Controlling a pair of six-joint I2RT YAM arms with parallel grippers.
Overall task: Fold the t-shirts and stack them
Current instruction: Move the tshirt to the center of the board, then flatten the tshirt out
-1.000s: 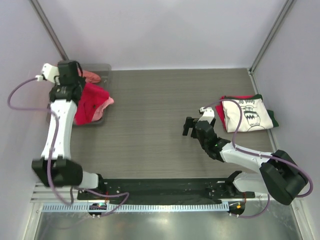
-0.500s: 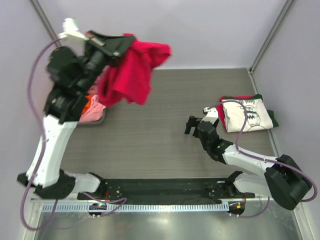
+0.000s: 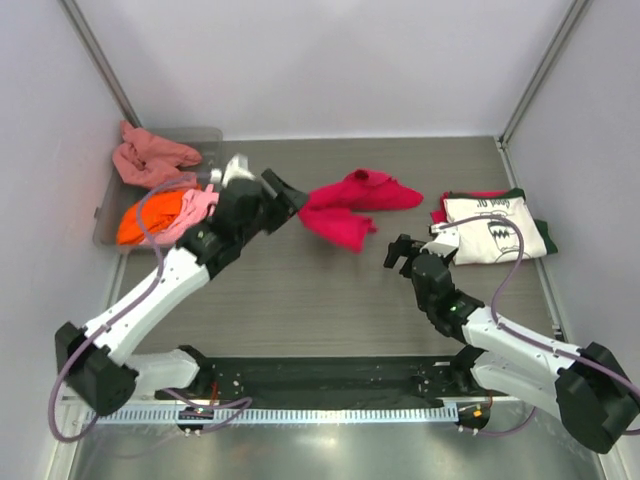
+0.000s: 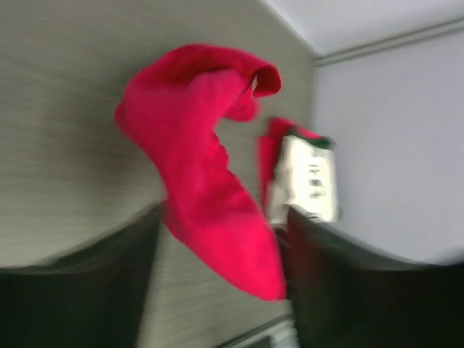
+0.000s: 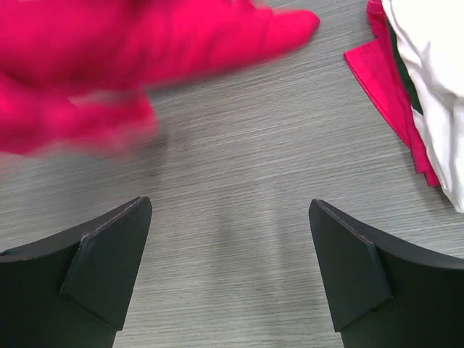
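Note:
The crumpled crimson-red t-shirt [image 3: 352, 205] is in the air above the table's middle and looks blurred in both wrist views [image 4: 196, 130] [image 5: 109, 51]. My left gripper [image 3: 290, 195] is just left of it with jaws partly open; the shirt's lower tip hangs between its fingers [image 4: 223, 217] without being pinched. My right gripper [image 3: 402, 250] is open over bare table [image 5: 230, 206], right of and below the shirt. A folded cream t-shirt [image 3: 495, 228] with dark print tops a stack holding a red layer [image 5: 384, 72] and a dark green one [image 3: 541, 230].
A clear grey bin [image 3: 205, 135] stands at the back left, with an orange shirt [image 3: 145, 220], a salmon-pink one [image 3: 150, 158] and a light pink one [image 3: 200, 205] in it. Side walls close in the table.
The left arm lifted the crimson shirt out of the bin, swung it right and down toward the middle, and its jaws have opened. The right gripper shifted slightly right.

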